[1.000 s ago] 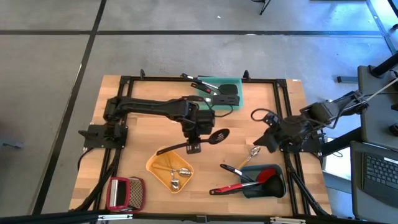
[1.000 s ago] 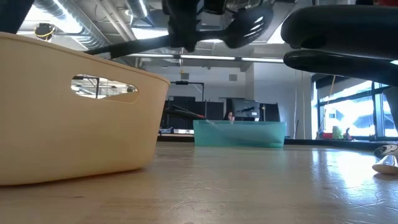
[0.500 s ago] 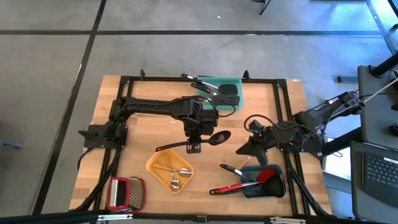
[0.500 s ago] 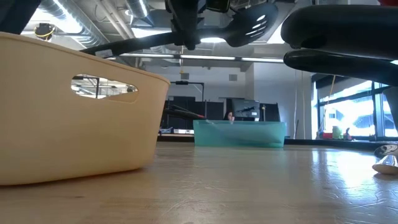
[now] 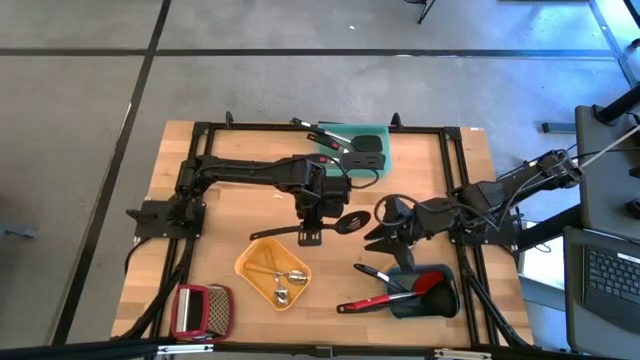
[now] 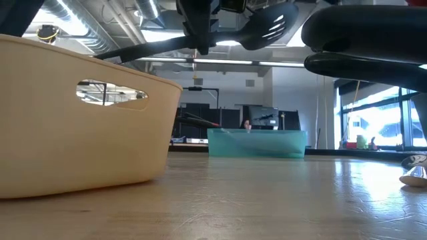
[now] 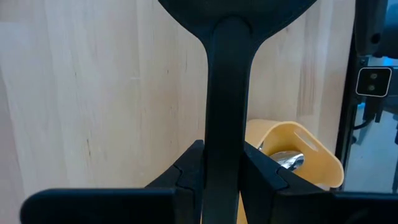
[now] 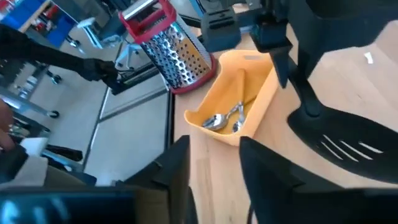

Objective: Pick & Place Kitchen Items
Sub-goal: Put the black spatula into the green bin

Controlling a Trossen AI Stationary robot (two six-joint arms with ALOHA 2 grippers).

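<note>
Left arm reaches across mid-table, left gripper [image 5: 311, 236] jaws clamped on a black handle | right arm extends inward, right gripper [image 5: 377, 238] jaws parted

Left tool [image 5: 311, 235] gripping slotted black spoon [image 5: 312, 228] – above table [image 5: 220, 180], right tool [image 5: 377, 232] beside

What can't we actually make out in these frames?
- Metal spoon by the grey-blue tray: hidden in the high view under the right gripper.
- Slotted spoon handle end: left wrist view cuts it off at the bottom edge, behind the left gripper.
- Yellow tray contents: its wall blocks them in the low view.
- Teal tray contents: too small in the high view, walled off in the low view.
</note>
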